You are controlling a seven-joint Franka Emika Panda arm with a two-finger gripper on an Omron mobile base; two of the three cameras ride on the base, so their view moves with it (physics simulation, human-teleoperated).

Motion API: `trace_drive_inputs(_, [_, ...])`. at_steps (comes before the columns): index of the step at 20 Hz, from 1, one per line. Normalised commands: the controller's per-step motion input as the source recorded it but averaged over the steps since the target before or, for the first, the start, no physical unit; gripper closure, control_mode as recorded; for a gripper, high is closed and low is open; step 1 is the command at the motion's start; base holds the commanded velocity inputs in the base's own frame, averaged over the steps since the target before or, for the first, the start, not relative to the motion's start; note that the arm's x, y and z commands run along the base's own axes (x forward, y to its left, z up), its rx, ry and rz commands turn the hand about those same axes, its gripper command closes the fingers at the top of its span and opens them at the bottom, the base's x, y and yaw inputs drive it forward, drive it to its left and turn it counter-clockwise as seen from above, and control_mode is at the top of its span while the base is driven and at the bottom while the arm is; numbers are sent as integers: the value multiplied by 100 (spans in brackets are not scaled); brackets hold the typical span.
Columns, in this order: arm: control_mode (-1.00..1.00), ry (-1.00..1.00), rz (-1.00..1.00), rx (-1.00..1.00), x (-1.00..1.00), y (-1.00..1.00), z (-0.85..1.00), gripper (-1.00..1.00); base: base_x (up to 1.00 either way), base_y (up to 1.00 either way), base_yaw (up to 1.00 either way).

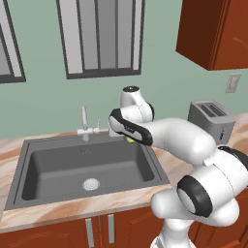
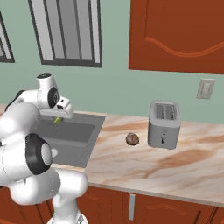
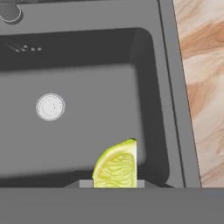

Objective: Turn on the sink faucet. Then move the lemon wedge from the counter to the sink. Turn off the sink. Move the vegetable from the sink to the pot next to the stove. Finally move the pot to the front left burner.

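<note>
Left base view: from behind-left, looking forward and down on the sink [image 1: 34,164] under the jaws. Right base view: behind-right, sharing sink and counter [image 2: 144,162]. Hand view: close, straight down past the jaws into the basin

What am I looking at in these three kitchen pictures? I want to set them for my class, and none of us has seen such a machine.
It is a rendered kitchen with a white robot arm. Two pictures come from cameras behind the arm, left and right; the third looks along its hand. The gripper is shut on a lemon wedge, held above the sink, near its right side. The faucet stands behind the basin. On the counter sit a toaster and a brown lump.
</note>
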Motion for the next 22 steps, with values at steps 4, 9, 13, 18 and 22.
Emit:
trace_drive_inputs(4, [-100, 0, -30, 0, -13, 0, 0, 100, 0, 0, 0])
trace_drive_inputs(9, [-100, 0, -28, 0, -6, 0, 0, 100, 0, 0, 0])
trace_drive_inputs(13, [-100, -2, -16, 0, -22, -10, 0, 100, 0, 0, 0])
trace_drive_inputs(18, [100, -1, -3, 0, -5, -2, 0, 100, -10, -4, -21])
trace_drive_inputs(22, [100, 0, 0, 0, 0, 0, 0, 100, -8, -5, -43])
